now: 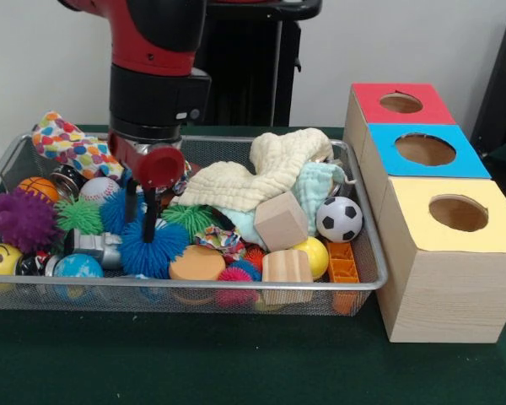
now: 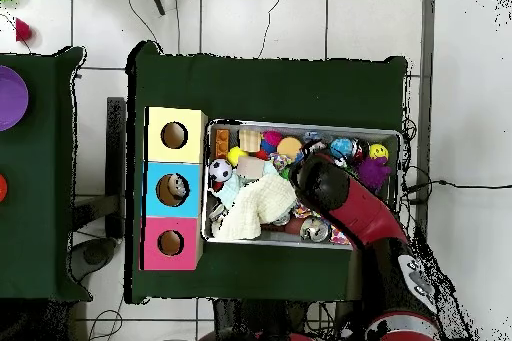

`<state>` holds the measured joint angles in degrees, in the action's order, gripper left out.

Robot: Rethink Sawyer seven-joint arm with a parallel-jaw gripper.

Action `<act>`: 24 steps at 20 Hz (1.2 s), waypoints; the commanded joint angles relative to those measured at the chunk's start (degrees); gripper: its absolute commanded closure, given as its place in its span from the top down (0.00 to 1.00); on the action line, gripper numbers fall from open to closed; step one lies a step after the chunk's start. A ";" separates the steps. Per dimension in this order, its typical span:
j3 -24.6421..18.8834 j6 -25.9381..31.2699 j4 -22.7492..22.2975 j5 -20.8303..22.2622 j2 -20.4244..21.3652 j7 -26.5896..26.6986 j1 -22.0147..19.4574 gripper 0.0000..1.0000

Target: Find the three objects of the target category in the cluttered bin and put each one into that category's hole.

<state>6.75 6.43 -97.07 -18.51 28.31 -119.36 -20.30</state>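
Note:
A wire mesh bin [image 1: 367, 253] [image 2: 392, 135] is packed with toys. My gripper [image 1: 141, 221] hangs over its left part, open, its two dark fingers [image 1: 149, 221] reaching down to the top of a blue spiky ball [image 1: 154, 249]. Nothing shows between the fingers. Around it lie a green spiky ball [image 1: 78, 215], a purple spiky ball [image 1: 21, 221], a baseball [image 1: 99, 189] and a second green spiky ball [image 1: 190, 218]. In the overhead view the arm [image 2: 335, 192] hides the gripper. The wooden box to the right has a red hole [image 1: 400, 102], a blue hole [image 1: 425, 149] and a yellow hole [image 1: 458, 213].
Also in the bin: a cream cloth [image 1: 261, 173], a wooden cube [image 1: 280, 221], a striped wooden cube [image 1: 287, 267], a soccer ball [image 1: 338, 218], a yellow ball [image 1: 314, 256], an orange disc [image 1: 196, 263], a smiley ball [image 1: 0, 259] and a dotted cloth [image 1: 67, 145].

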 commanded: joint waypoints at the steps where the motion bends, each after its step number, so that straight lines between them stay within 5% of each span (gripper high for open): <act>1: -3.47 4.18 6.40 -1.57 -4.28 -6.35 -2.18 1.00; 8: -4.86 0.26 3.44 -1.52 -4.05 -9.03 -1.66 1.00; 24: -8.26 -4.43 4.37 0.09 -7.82 -8.61 -3.85 1.00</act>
<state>5.88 6.34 -94.52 -18.44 24.40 -119.36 -22.33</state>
